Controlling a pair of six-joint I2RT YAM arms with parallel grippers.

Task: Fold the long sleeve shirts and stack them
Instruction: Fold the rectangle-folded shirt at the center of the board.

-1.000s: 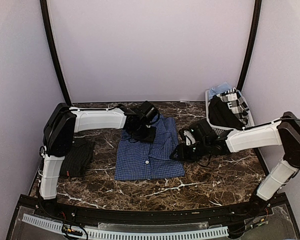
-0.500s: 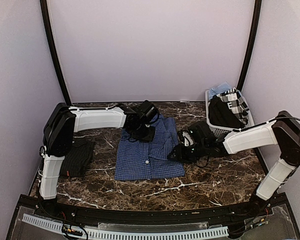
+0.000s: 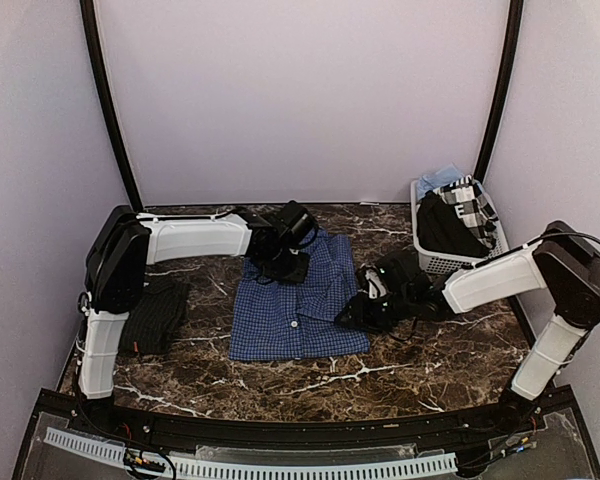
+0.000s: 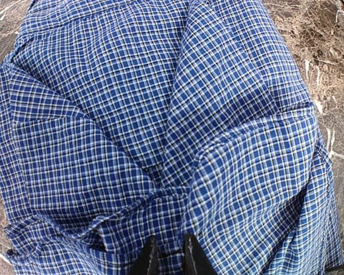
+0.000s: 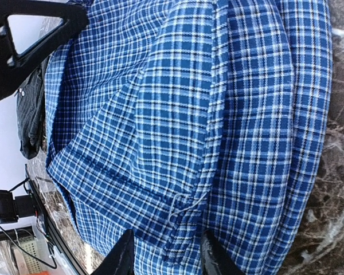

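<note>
The blue checked shirt (image 3: 295,300) lies partly folded in the middle of the table. It fills the left wrist view (image 4: 160,114) and the right wrist view (image 5: 206,114). My left gripper (image 3: 286,266) is at the shirt's far part and is part open over a fold of the blue cloth (image 4: 167,256). My right gripper (image 3: 357,312) is at the shirt's right edge, open, with its fingers either side of a folded hem (image 5: 169,255). The near-black shirt (image 3: 158,315) lies folded at the table's left, apart from both grippers.
A white slatted basket (image 3: 420,240) with several more clothes stands at the back right. The marble table (image 3: 430,360) runs to a black front rail (image 3: 280,435). The left gripper's black frame (image 5: 34,34) shows at the top left of the right wrist view.
My right gripper has come down slightly at the blue shirt's right edge. The left gripper has stayed where it was, partly closing over the cloth.
</note>
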